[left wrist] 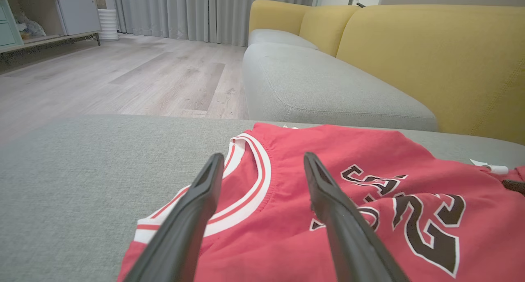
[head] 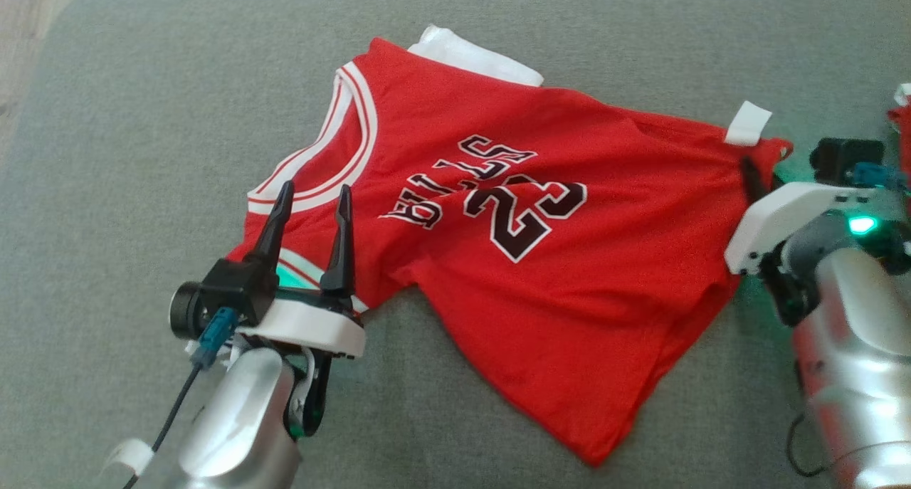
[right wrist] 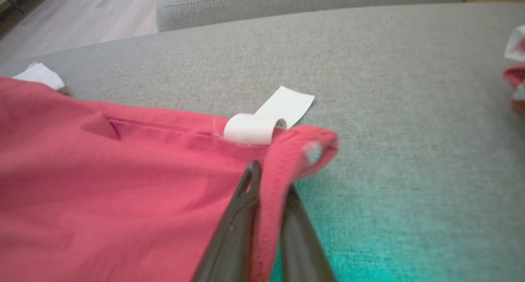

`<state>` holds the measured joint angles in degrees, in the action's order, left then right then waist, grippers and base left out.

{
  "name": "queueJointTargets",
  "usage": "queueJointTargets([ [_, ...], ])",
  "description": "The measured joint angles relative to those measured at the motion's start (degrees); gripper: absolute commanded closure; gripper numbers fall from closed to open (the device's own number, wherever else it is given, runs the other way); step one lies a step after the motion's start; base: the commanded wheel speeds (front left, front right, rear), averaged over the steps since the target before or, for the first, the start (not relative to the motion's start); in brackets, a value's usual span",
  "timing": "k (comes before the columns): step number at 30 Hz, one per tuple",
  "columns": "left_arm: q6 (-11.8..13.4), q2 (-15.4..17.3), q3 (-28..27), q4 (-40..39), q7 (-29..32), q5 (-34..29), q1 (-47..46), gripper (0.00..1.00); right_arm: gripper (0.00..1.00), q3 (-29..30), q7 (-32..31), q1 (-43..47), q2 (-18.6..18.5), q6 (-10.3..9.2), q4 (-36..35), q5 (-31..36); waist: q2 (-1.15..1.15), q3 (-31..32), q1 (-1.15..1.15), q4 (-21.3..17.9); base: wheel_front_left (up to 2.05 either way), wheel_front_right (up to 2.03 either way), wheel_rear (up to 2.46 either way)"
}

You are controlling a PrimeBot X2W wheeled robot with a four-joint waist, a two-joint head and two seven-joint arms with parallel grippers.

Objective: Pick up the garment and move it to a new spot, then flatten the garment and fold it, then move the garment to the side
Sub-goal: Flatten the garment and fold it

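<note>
Loosely spread, red jersey (head: 569, 297), white trim

Left end effector (head: 316, 188): two long, tapering black fingers (head: 272, 227) rising from a black block, mounted on a white plate (head: 309, 330) that caps the polished silver left forearm (head: 242, 418). A black cylindrical camera (head: 186, 309) sits beside the block, joined by a blue connector (head: 213, 336) to a thin dark cable (head: 171, 418). Right end effector (right wrist: 270, 179): matching dark fingers, a white housing (head: 783, 215), the silver right forearm (head: 854, 375), a black camera box (head: 847, 158) and a glowing green light (head: 862, 225).
</note>
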<state>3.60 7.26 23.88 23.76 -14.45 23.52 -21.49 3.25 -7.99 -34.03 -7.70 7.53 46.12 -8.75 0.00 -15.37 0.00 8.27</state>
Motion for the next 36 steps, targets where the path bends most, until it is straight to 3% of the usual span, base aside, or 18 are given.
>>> queueJointTargets([
  [5, -0.4, -0.5, -0.1, 0.1, 0.0, -0.7, -0.9, 0.0, 1.0, -0.9, 4.3, -3.0, -5.1, 0.0, 2.3, 0.4, 0.0, -0.4, 0.0, 1.8, 0.0, 0.0, 0.0],
  [11, -0.7, -1.2, -0.2, -0.1, 0.0, -1.2, -1.6, 0.0, 1.0, -1.0, 9.1, -13.6, -11.4, 0.0, 3.0, 3.2, 0.0, -1.9, 0.0, 3.5, 0.0, 0.0, 0.0],
  [17, -1.6, -2.4, -0.2, -0.1, 0.0, -1.9, -2.1, 0.0, 1.0, -2.8, 10.1, -21.4, -14.3, 0.0, 7.4, 5.7, 0.0, -3.5, 0.0, 5.5, 0.0, 0.0, 0.0],
  [18, -1.6, -2.6, -0.2, -0.1, 0.0, -1.9, -2.2, 0.0, 0.85, -2.8, 10.1, -22.3, -14.5, 0.0, 8.3, 6.4, 0.0, -3.8, 0.0, 5.8, 0.0, 0.0, 0.0],
  [19, -1.6, -2.7, -0.2, -0.1, 0.0, -1.9, -2.3, 0.0, 0.23, -2.9, 10.2, -23.2, -14.7, 0.0, 9.1, 7.2, 0.0, -4.0, 0.0, 6.0, 0.0, 0.0, 0.0],
  [20, -1.7, -2.8, -0.3, -0.1, 0.0, -1.9, -2.4, 0.0, 0.0, -3.0, 10.6, -24.1, -14.9, 0.0, 10.1, 8.1, 0.0, -4.3, 0.0, 6.3, 0.0, 0.0, 0.0],
  [28, -2.0, -3.5, -2.0, 0.1, 0.0, -2.6, -3.1, 0.0, 0.0, -3.3, 16.2, -26.2, -13.5, 0.0, 15.0, 10.2, 0.0, -3.8, 0.0, 5.4, 0.0, 0.0, 0.0],
  [36, -2.2, -3.3, -4.8, 0.2, 0.0, -3.5, -2.5, 0.0, 0.0, -7.5, 21.6, -20.0, -9.0, 0.0, 11.0, 1.8, 0.0, 0.2, -0.01, 1.7, 0.0, 0.0, 0.0],
])
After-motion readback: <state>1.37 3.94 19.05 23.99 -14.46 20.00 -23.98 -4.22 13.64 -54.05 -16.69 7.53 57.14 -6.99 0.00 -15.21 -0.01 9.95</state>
